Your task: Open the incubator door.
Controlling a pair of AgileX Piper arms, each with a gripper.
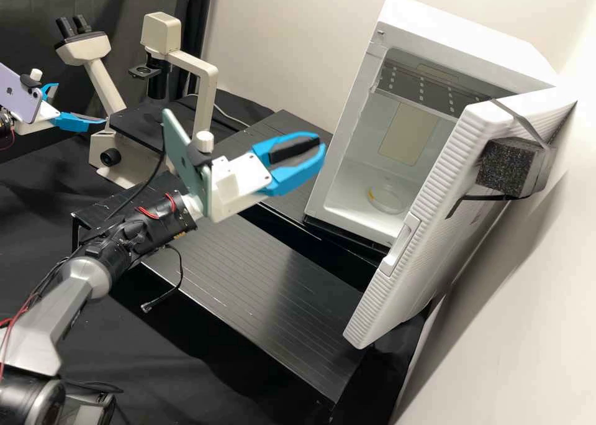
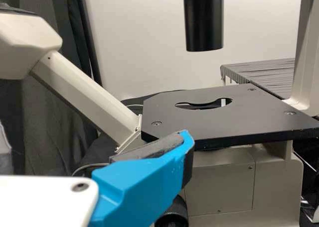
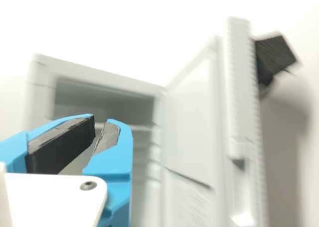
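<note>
A pale wall [image 1: 279, 40] rose behind the scuffed black platform [image 1: 248, 269]. The incubator door [image 1: 434, 251] stood wide open at right; I judged it rigid but light on its hinge, best taken by the handle [image 1: 400, 245]. The right gripper [image 1: 319, 144], mid-frame, was empty, fingers slightly apart; the left gripper [image 1: 81, 103], upper left, had its fingers spread.

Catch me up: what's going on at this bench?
The incubator stands with its door wide open, so the opening looks done. Nothing is being handled: the right tool is empty, out in front of the incubator and not touching the door. The left tool is empty too, over beside the microscope. Inside the incubator, a clear round dish rests on the floor.
</note>
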